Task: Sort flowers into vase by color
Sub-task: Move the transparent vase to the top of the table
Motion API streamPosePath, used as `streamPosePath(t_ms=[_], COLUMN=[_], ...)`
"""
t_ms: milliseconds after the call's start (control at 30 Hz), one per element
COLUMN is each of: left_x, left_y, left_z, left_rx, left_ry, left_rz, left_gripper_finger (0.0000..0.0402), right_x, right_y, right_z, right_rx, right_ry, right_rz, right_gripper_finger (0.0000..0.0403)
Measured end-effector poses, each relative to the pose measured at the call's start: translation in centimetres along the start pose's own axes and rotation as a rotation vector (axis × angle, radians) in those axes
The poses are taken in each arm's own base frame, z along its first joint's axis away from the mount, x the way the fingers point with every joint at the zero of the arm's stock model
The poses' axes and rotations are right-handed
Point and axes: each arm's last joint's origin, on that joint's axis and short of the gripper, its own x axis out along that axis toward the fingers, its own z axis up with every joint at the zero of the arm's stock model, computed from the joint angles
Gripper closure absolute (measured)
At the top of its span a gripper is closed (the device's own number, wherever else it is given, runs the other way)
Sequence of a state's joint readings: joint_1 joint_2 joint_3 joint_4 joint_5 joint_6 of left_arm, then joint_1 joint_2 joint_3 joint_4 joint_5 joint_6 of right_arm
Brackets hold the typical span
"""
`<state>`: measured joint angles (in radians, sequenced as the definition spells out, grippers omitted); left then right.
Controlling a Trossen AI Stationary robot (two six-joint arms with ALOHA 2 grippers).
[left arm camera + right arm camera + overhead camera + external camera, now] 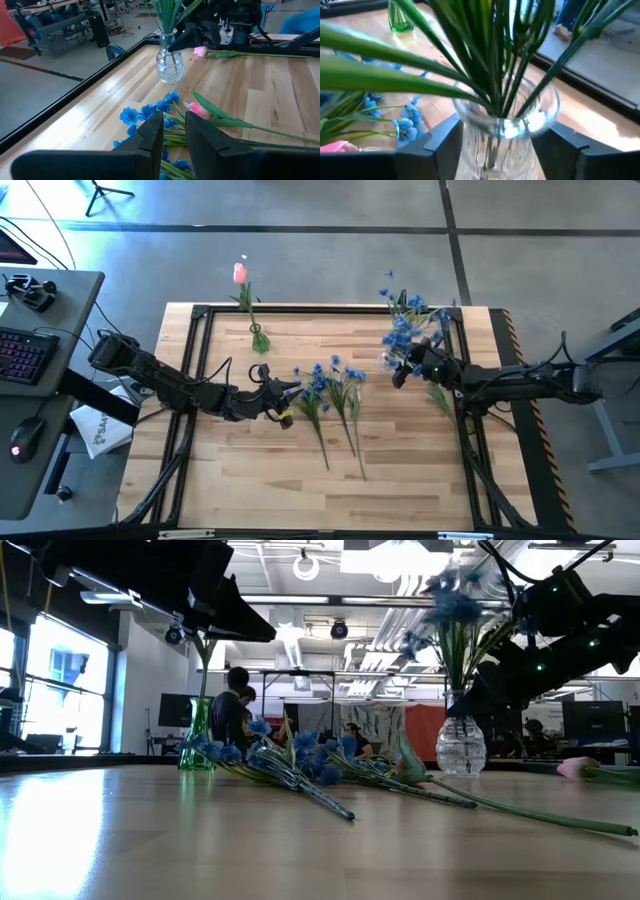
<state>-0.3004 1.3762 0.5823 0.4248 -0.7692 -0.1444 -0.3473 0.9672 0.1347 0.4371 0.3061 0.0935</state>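
Several blue sprays (335, 385) lie side by side mid-table, blossoms toward the far edge. My left gripper (287, 402) hovers nearly closed at their left; in its wrist view (174, 131) the blossoms (150, 111) and a lying pink tulip bud (200, 109) show past the fingers. A second pink tulip (200, 51) lies by the right arm. The clear glass vase (393, 361) holds blue sprays (412, 320). My right gripper (502, 140) is open, one finger on each side of this vase (507, 122). A green vase (259, 339) at the far left holds one pink tulip (240, 273). My right gripper comes level at the clear vase's neck (470, 135) from the table's right, one finger (442, 142) on each side below the rim. Whether the fingers touch the glass, I cannot tell. The vase stands upright on the table.
A black frame (200, 310) runs along the table's edges. Bare wood lies between the sprays and the near edge (330, 500). A desk with keyboard and mouse (25, 350) stands left of the table. People sit in the room beyond the far edge (235, 705).
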Motion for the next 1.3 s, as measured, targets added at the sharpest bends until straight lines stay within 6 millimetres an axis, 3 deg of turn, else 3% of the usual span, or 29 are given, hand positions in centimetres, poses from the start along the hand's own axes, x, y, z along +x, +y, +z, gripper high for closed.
streamPosePath(t_ms=[400, 500, 833, 967, 1133, 1300], left_x=[0.0, 0.0, 0.0, 0.0, 0.0, 0.2], left_y=[0.0, 0.0, 0.0, 0.0, 0.0, -0.2], left_z=[0.0, -0.1, -0.2, -0.3, -0.3, -0.7], left_rx=[0.001, -0.002, -0.012, -0.015, -0.014, -0.002], left_ry=[0.002, 0.007, 0.017, 0.022, 0.022, 0.033], left_rz=[0.001, 0.0, 0.002, 0.003, 0.003, 0.001], left_gripper_finger=[0.0335, 0.0335, 0.0335, 0.0335, 0.0335, 0.0335], right_x=[-0.2, -0.2, -1.7, -2.0, -2.2, -3.7], right_y=[0.1, 0.2, 0.1, 0.2, 0.1, -0.3], right_z=[0.4, 1.4, 5.8, 7.1, 7.3, 7.9], right_rx=[-0.126, -0.139, -0.171, -0.167, -0.15, -0.128], right_ry=[-0.004, 0.04, 0.359, 0.344, 0.284, 0.21], right_rz=[0.045, 0.043, 0.019, 0.02, 0.028, 0.042], right_gripper_finger=[0.0094, 0.0079, 0.0082, 0.0084, 0.0084, 0.0084])
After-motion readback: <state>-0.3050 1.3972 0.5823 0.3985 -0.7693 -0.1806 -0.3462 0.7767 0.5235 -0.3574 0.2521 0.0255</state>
